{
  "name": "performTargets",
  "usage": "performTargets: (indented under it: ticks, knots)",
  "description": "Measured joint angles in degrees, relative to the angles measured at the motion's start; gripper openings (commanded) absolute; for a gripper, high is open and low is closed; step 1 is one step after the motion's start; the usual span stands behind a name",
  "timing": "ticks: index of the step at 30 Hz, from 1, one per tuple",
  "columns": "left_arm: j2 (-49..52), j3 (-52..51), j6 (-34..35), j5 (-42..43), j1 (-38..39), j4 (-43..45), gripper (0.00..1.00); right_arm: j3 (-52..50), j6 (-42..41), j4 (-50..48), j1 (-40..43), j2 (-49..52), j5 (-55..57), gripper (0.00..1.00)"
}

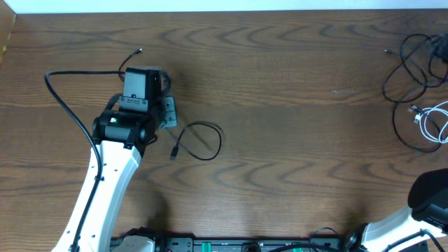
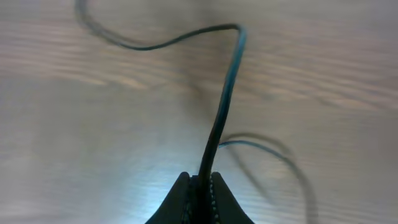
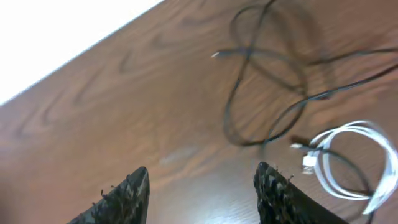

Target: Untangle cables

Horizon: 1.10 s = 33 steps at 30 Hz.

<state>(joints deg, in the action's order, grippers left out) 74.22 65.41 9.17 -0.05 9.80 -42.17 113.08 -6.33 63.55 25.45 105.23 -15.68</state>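
My left gripper (image 1: 168, 115) is shut on a thin black cable (image 1: 204, 141) at the left of the table. That cable curls into a loose loop with a small plug beside the gripper. In the left wrist view the cable (image 2: 225, 99) rises from between the shut jaws (image 2: 202, 182) and bends away over the wood. A tangle of black cables (image 1: 418, 64) and a coiled white cable (image 1: 437, 119) lie at the far right. My right gripper (image 3: 202, 180) is open and empty above the table, short of the black cables (image 3: 267, 81) and the white cable (image 3: 356, 163).
A thick black wire (image 1: 59, 94) arcs from the left arm over the table's left side. Another thin cable end (image 1: 138, 52) pokes out behind the left wrist. The right arm (image 1: 428, 199) sits at the lower right corner. A white strip (image 1: 224, 5) borders the table's far edge.
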Motion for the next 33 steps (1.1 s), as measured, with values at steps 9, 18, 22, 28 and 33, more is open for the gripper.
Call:
performTargets:
  ticks: [9, 18, 22, 28, 33]
  knots:
    - [0.26, -0.15, 5.92, 26.62, 18.12, 28.79, 0.6, 0.0, 1.86, 1.95, -9.99, 0.04, -1.46, 0.54]
    - [0.39, -0.02, 1.27, -0.85, 21.16, -0.26, 0.68, -1.01, 11.1, 10.64, -20.35, 0.04, -5.07, 0.71]
    - [0.37, -0.02, 1.33, -9.18, 20.94, -7.63, 0.68, -9.25, 13.2, 9.94, -28.26, 0.17, -5.64, 0.7]
    - [0.37, -0.02, 1.36, -12.24, 16.41, -8.61, 0.69, -26.6, 6.27, -2.38, -37.46, 0.59, -5.2, 0.7]
    - [0.37, -0.02, 1.36, -12.33, 16.22, -8.63, 0.69, -40.06, -12.44, -17.51, -43.15, 0.46, 3.23, 0.52]
